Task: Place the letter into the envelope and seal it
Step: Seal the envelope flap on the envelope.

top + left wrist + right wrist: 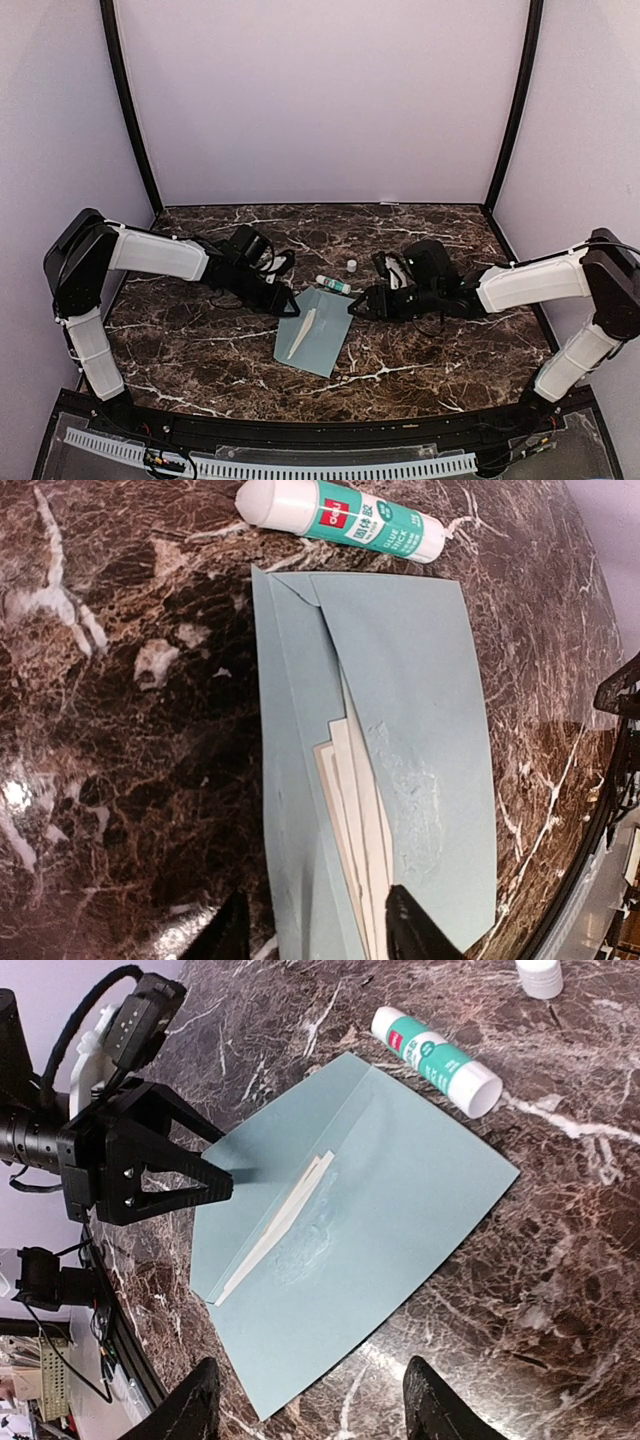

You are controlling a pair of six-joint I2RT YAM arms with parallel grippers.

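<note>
– Near the middle of the bench, a little toward its near edge, what lies there?

– The envelope, flat on the dark marble, pale blue-grey, with one short end aimed at the far edge.

– And the letter?

– Only its cream edges show, as a thin strip where one blue panel overlaps the other. The rest is hidden under the paper. Just beside that strip the blue surface has a rough, wrinkled patch.

– Is the flap stuck down?

– I cannot tell.

– How does the left gripper stand?

– It sits low at the envelope's left long edge. In its own wrist view the two fingertips are spread, one over the marble beside the paper, the other over the cream strip. Nothing is pinched between them.

– The right gripper?

– It is at the opposite long edge with its fingers wide apart, and a corner of the envelope lies between them on the bench. It grips nothing.

– Anything else?

– A glue stick, white and green, lies on its side just beyond the envelope's far end. A small white cap stands near it, closer to the far edge.
</note>
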